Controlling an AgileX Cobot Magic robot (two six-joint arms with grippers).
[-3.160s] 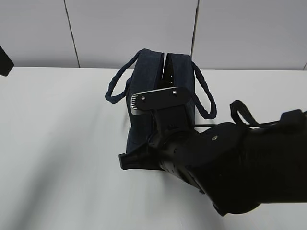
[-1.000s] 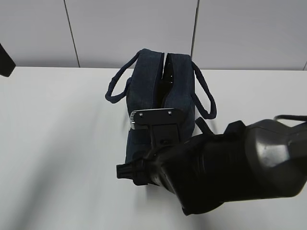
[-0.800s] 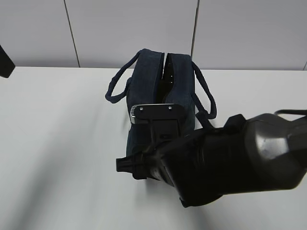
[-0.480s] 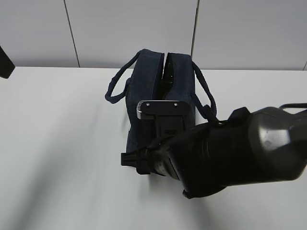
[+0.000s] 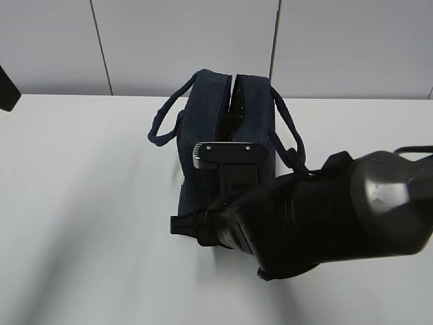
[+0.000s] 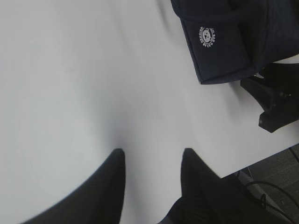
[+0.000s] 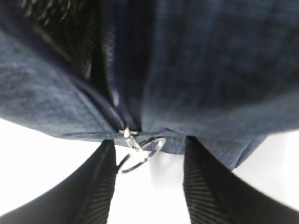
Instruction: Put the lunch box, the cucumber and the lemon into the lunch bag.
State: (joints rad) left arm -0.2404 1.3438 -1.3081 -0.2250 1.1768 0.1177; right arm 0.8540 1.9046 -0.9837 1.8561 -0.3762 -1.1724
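Left gripper [image 6: 152,161] hangs open, empty, over bare table [image 6: 70,84].

Lunch bag [image 5: 226,128] centre frame, long axis running toward the wall, zip slit partly open.

Since a second ago right gripper [image 7: 149,158] came down; jaws spread, straddling ring pull [image 7: 140,154], ungrasped. Closing likely next.

Lighting: even, diffuse, bright; I can't fix the source, prob. overhead. White table [image 5: 81,203] near blown out, esp. in right wrist view.

Shadows: soft, faint grey streaks on table in ext. and left wrist views; no hard edges.

Glare: small highlight on metal ring pull [image 7: 142,156].

Blur: right wrist view soft overall, lunch bag [image 7: 196,70] fabric too close to resolve weave. Left wrist view sharper; white logo [image 6: 208,36] readable as a ring, text not.

Dark areas: black right arm [image 5: 318,217] shows little detail.
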